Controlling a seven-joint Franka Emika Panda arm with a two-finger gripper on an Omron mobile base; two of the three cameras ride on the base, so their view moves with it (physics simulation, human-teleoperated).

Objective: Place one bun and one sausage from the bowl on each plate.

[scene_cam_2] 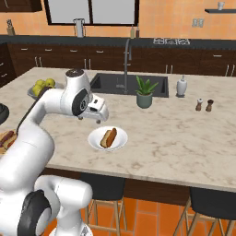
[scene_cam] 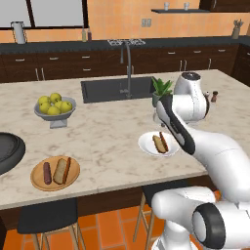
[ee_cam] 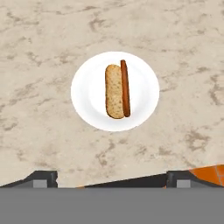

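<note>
hand [scene_cam_2: 97,120]: fingers spread wide, holding nothing, above the bench [scene_cam: 112,146] just beside the white plate [ee_cam: 92,94] | white plate: one bun [ee_cam: 114,91] and one sausage [ee_cam: 125,87] touching side by side | wood plate [scene_cam: 36,180]: second bun [scene_cam: 61,171], second sausage [scene_cam: 47,173] | dark bowl [scene_cam: 7,151] at the bench's left edge

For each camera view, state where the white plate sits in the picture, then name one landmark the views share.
Left base view: white plate right of centre, partly behind the arm.
Right base view: left of centre, below the pincer.
Hand view: centre, upper half.
Shared landmark: the bun and sausage lying side by side on it.
</note>
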